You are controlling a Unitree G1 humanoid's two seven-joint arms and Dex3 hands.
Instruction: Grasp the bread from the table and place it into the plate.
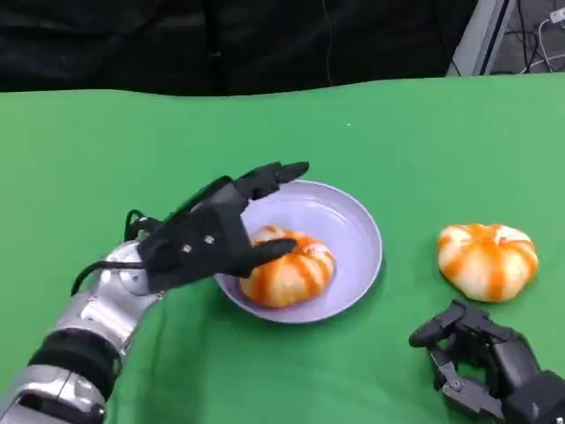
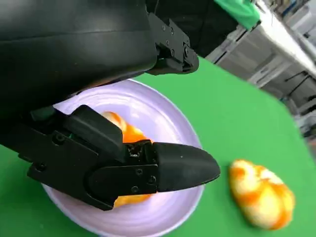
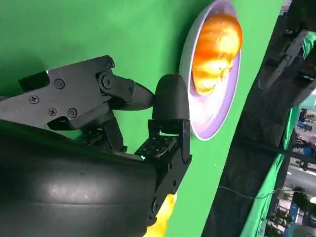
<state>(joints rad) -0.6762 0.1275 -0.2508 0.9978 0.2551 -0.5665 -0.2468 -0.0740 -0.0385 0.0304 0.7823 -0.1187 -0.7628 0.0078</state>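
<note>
Left hand (image 1: 212, 237) is hovering over the near-left rim of the lilac plate (image 1: 353, 221), fingers spread, with one digit reaching out over the dish and another above the bread in the plate (image 1: 290, 268). Whether that digit is touching the loaf cannot be settled from these views; nothing is closed around it, so the hand is judged to be holding nothing. Right hand (image 1: 494, 362) is resting low at the near-right of the green table (image 1: 132, 141), fingers curled inward and gripping nothing.

One loaf is sitting inside the plate, toward its near-left side. A second loaf (image 1: 488, 259) is lying on the cloth to the right of the plate, apart from it and just beyond the right hand.

Judgement on the step in hand: the left hand appears to be at the release stage. To do this well, it should be lifting straight up with its fingers wide, so no fingertip is dragging the loaf against the rim or tipping the dish.

Orientation: both loaves are rounded, striped buns, domes facing up. The plated one is slightly longer left to right in the head view. The second is likewise a little wider across the table than deep, offering its short sides to a grasp from the near edge.
</note>
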